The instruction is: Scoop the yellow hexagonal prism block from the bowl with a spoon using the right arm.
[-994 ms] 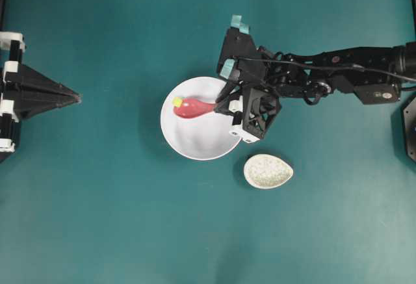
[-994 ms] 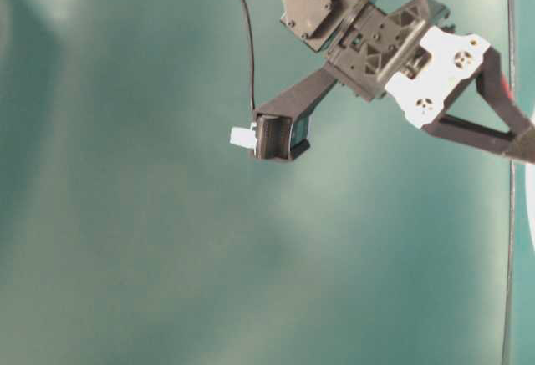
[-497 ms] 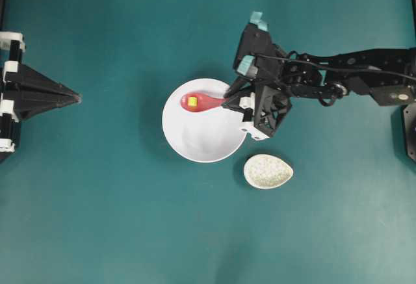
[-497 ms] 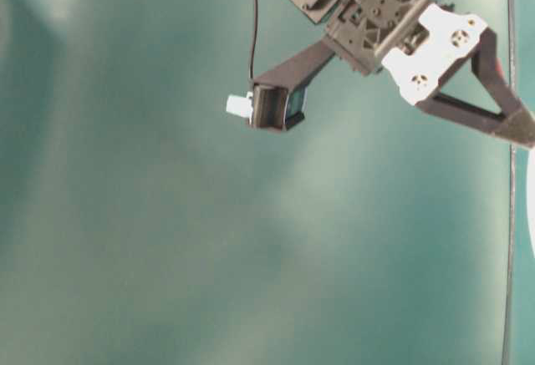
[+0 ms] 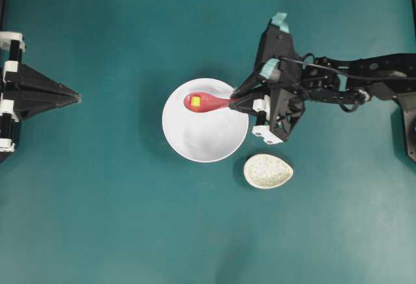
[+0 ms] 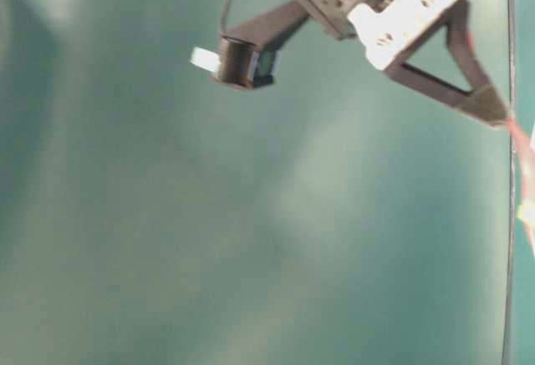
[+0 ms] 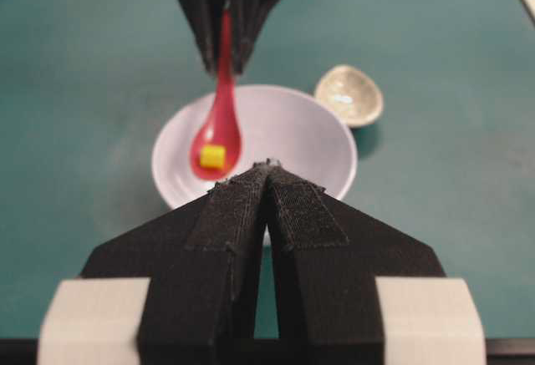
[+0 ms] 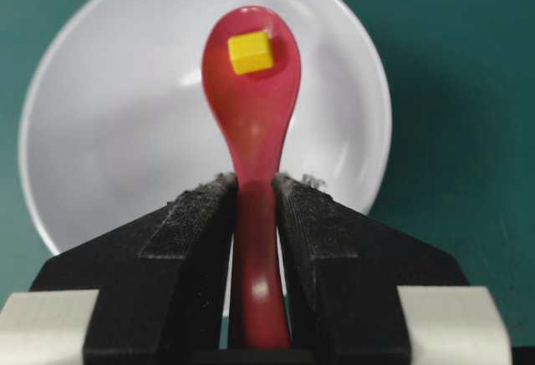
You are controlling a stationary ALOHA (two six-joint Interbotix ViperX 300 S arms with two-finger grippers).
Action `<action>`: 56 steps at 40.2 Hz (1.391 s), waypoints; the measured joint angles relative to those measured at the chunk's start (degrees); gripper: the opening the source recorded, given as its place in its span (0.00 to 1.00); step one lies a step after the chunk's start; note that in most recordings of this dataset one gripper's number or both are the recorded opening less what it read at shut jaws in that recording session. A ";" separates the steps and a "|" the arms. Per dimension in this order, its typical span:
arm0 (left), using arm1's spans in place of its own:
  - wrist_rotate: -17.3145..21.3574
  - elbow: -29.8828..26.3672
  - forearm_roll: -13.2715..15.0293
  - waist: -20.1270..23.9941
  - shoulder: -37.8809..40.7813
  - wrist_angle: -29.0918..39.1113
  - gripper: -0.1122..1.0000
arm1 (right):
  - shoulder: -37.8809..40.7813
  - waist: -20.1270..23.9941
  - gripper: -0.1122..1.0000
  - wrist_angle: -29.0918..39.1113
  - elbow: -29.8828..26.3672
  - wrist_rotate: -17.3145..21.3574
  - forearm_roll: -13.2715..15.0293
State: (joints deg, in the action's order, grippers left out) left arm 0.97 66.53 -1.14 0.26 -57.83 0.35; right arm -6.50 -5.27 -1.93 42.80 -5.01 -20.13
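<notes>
The right claw point(image 8: 255, 202) pinches the spoon point(image 8: 251, 131) by its handle, the yellow block point(image 8: 250, 52) sitting in the scoop above the bowl point(image 8: 109, 131), so lift slowly and keep the scoop level.

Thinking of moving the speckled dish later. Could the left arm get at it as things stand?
Probably not easily: the left gripper sits far across the table, with the bowl between it and the dish.
</notes>
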 measured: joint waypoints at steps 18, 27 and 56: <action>0.00 0.00 0.09 0.00 0.00 0.00 0.09 | -10.63 0.00 0.32 2.37 0.35 -0.09 0.09; -0.09 0.00 0.09 0.00 0.00 0.00 0.09 | -13.27 0.09 0.32 3.34 0.35 0.00 0.00; 0.00 0.00 0.00 0.00 0.00 0.00 0.09 | -13.36 0.09 0.32 2.72 0.44 -0.09 0.00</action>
State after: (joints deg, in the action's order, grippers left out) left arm 0.97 66.53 -1.14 0.26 -57.83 0.35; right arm -19.86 -5.19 0.79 43.24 -5.10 -20.13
